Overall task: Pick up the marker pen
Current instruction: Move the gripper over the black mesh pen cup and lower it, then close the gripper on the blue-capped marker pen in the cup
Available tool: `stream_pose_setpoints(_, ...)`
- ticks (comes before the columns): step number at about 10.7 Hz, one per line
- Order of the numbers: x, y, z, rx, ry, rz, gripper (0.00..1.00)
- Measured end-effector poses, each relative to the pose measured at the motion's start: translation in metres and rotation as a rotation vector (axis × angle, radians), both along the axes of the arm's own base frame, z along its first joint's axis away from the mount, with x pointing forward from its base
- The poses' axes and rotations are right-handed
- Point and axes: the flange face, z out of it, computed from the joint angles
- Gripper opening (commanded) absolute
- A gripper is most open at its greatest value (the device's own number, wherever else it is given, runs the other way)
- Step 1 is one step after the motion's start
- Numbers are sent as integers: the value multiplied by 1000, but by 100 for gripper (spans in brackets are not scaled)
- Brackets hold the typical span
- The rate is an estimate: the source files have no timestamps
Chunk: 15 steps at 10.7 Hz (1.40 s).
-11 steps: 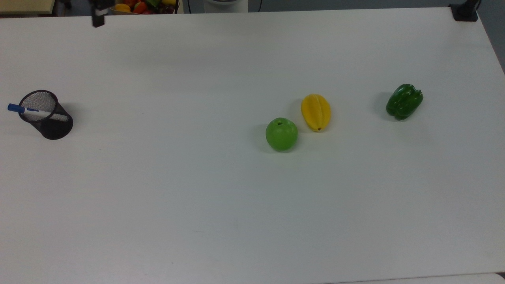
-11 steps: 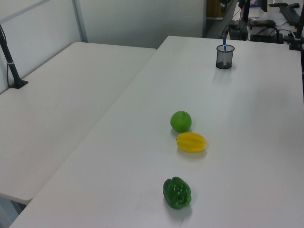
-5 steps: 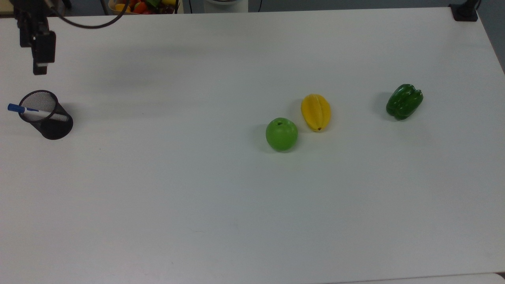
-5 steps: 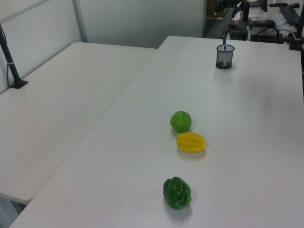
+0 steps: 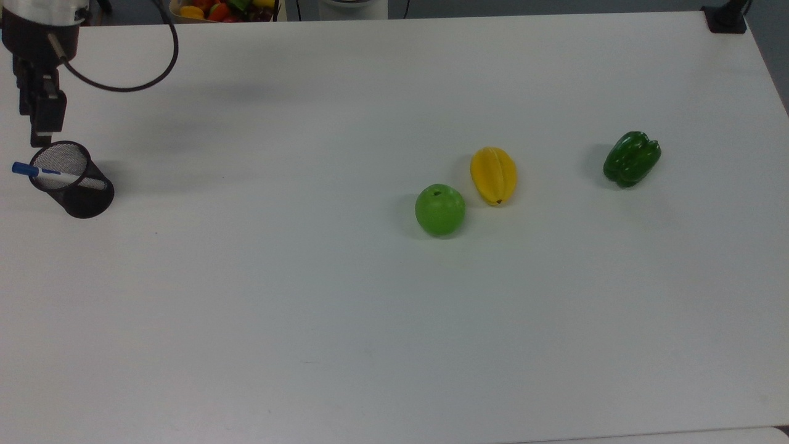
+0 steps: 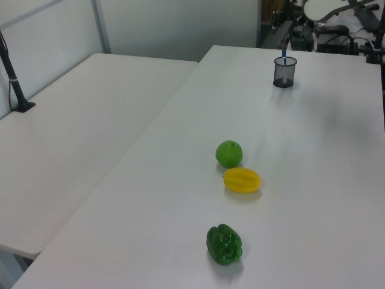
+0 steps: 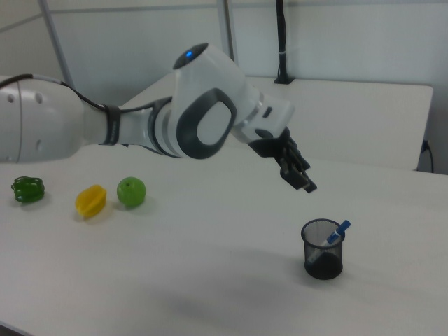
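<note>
Marker pen [image 5: 52, 174] leans in the black mesh cup [image 5: 86, 200] on the tabletop [image 5: 308, 308], blue cap over the rim at the top view's 9 o'clock. My arm [image 5: 38, 105] hangs at the cup's 12 o'clock; grip part open.

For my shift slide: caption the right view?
Gripper poised above mesh cup holding blue-capped marker pen.
</note>
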Motion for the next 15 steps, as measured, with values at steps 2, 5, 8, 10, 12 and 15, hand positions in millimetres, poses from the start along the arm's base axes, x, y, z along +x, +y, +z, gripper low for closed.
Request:
stream_pose_setpoints(2, 0, -17, -27, 1, 28, -21, 66)
stream_pose_setpoints(5, -2, -42, -57, -4, 38, -46, 64)
stream_pose_setpoints(8, 0, -54, -81, -13, 30, -47, 60)
stream_pose_setpoints(10, 2, -58, -94, -22, 15, -39, 56)
stream_pose_setpoints(12, 2, -63, -107, -24, 17, -39, 46)
stream_pose_setpoints(15, 5, -62, -110, -42, 21, -24, 31)
